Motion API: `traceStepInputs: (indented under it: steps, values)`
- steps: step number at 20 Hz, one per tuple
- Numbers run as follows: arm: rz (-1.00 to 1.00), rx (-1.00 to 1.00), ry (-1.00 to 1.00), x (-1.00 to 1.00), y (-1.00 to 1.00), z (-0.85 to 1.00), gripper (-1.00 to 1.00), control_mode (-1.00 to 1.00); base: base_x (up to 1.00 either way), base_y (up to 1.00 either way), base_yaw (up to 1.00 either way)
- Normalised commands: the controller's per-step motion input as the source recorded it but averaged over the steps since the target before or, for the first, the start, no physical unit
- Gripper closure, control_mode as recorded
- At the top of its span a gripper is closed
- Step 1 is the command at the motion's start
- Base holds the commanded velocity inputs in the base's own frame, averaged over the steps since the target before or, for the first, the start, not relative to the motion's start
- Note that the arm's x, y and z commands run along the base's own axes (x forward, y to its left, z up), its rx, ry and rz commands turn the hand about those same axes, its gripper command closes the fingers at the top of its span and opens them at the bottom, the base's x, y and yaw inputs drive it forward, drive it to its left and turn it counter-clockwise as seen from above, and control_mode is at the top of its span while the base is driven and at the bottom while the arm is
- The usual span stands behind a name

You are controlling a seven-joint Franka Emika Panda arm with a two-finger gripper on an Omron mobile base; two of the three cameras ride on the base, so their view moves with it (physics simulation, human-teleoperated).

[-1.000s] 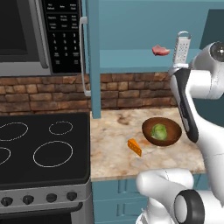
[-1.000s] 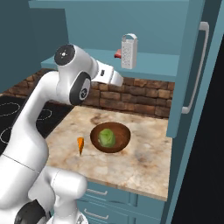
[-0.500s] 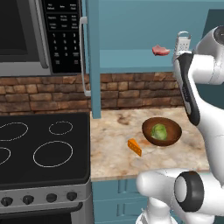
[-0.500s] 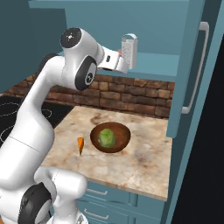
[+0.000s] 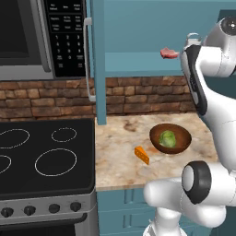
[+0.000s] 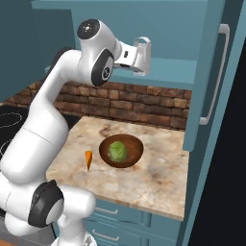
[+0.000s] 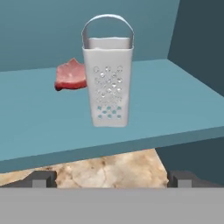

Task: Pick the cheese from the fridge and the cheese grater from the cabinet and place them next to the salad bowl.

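The silver cheese grater (image 7: 108,83) stands upright on the open teal cabinet's shelf (image 7: 39,118), its loop handle on top. My gripper (image 7: 111,178) is open, level with the shelf's front edge and a short way from the grater, touching nothing. From the right, the hand (image 6: 129,55) partly covers the grater (image 6: 144,48). The orange cheese wedge (image 5: 142,155) lies on the counter just left of the brown salad bowl (image 5: 182,138) with its lettuce head (image 5: 168,138). Both appear again from the right: cheese (image 6: 88,159), bowl (image 6: 134,153).
A pinkish lump of raw meat (image 7: 70,75) lies on the shelf left of the grater. The open cabinet door (image 6: 206,96) with its grey handle (image 6: 215,77) hangs to the right. A microwave (image 5: 37,37) and black stove (image 5: 46,156) are on the left.
The arm has lifted the hand from below the shelf up to the grater's level and brought it closer to it. Grater, cheese and bowl have not moved.
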Motion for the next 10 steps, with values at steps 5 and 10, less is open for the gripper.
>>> traceStepInputs:
  steps: [5,10]
  values:
    - [0.0,0.0,0.0,0.35,-0.09,-0.01,-1.0,-1.0,0.0,0.0,0.0]
    - [0.0,0.0,0.0,0.26,-0.07,-0.13,-1.0,-1.0,0.0,0.0,0.0]
